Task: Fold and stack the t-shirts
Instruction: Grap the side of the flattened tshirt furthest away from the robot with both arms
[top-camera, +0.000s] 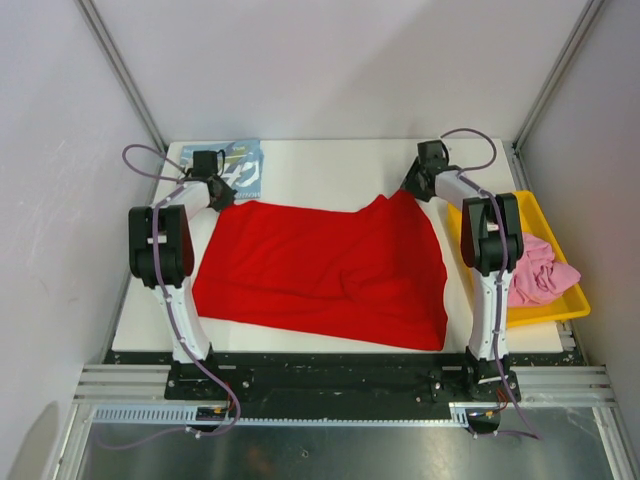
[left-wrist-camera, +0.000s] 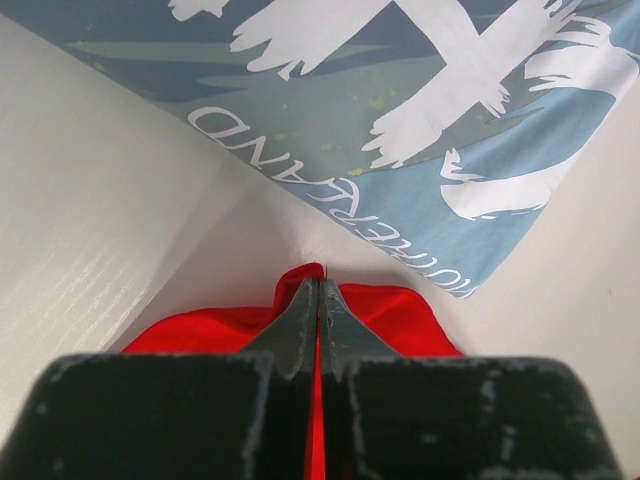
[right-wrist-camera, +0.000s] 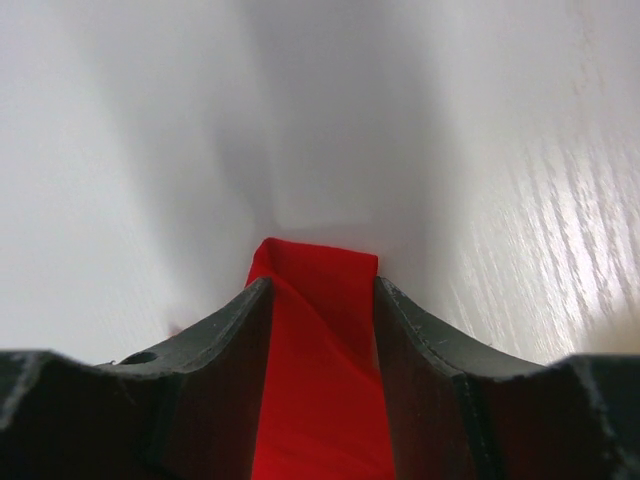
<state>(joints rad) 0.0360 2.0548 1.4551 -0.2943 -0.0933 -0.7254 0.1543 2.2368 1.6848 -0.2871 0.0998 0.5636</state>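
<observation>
The red t-shirt (top-camera: 320, 270) lies spread across the table (top-camera: 330, 160), held at its far-left corner; uneven pulling could skew the fold or drag it over the blue t-shirt (top-camera: 240, 165) just beyond. The left gripper (left-wrist-camera: 318, 300), fully closed, pinches a thin edge; the right gripper (right-wrist-camera: 320, 288), jaws partly apart, is still closing on a thicker bunch that might slip.

The red t-shirt (top-camera: 320, 270) lies spread wide across the white table (top-camera: 330, 165), no print showing, with a soft ridge of cloth running through its middle. The left gripper (top-camera: 221, 197) is down at its far-left corner, and the right gripper (top-camera: 411, 190) is at its far-right corner, where the cloth peaks up. Just behind the left gripper, the blue t-shirt (top-camera: 243, 160) lies flat. Off right, the pink t-shirt (top-camera: 540, 272) sits crumpled in the yellow tray (top-camera: 565, 310).
</observation>
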